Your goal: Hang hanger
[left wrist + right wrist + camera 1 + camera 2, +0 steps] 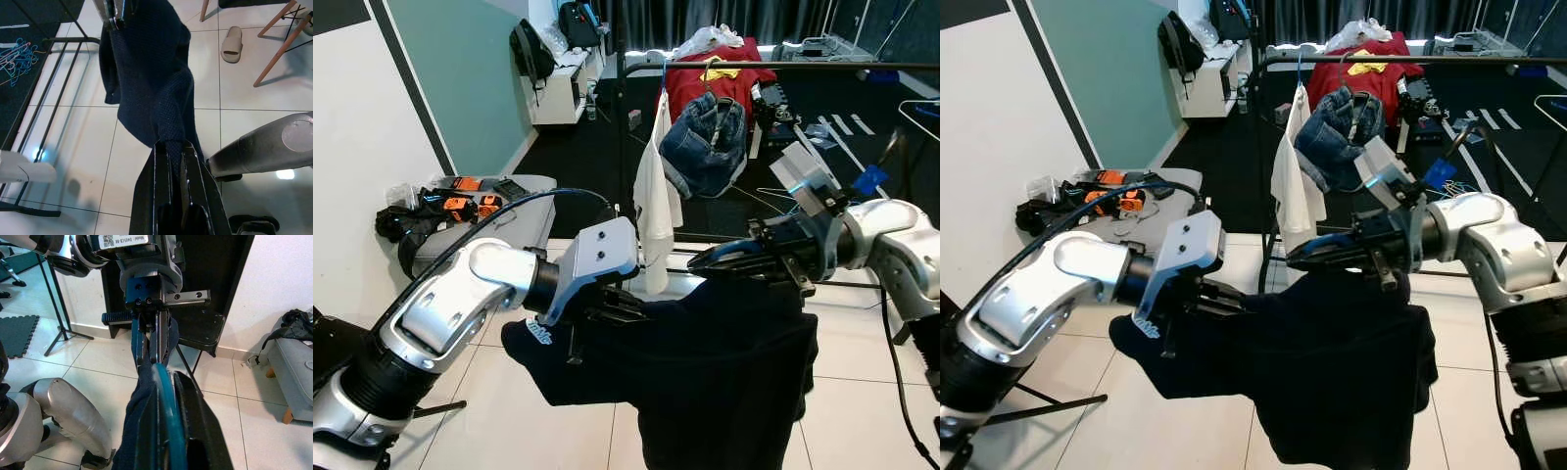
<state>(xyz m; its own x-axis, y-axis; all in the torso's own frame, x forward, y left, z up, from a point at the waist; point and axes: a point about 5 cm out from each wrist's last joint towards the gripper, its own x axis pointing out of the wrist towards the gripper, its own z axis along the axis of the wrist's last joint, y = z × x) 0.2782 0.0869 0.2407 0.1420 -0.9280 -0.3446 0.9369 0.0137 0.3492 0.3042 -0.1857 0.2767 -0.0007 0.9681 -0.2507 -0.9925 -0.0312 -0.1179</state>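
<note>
Garment [724, 382] hanging between both end effectors, not yet on rail [783, 67]. Left end effector [612, 311] clamping dark fabric, as left wrist view confirms. Right end effector [724, 259] gripping blue hanger [166, 416] together with cloth. Rail standing beyond right end effector, already carrying denim garment [710, 142] and white shirt [656, 201]. Hooking remaining, by judgement.

Lived-in home room, used for laundry and storage. White tiled floor [509, 411], black clothes rail [773, 67] with a white shirt [656, 196] and denim jacket [710, 142] hanging. Grey sofa [484, 220] with orange and black gear on it by a teal wall [460, 69]. Backpack [530, 49] beside a white shelf [563, 93]. Slipper [232, 44] and wooden chair legs [279, 49] on the tiles.
</note>
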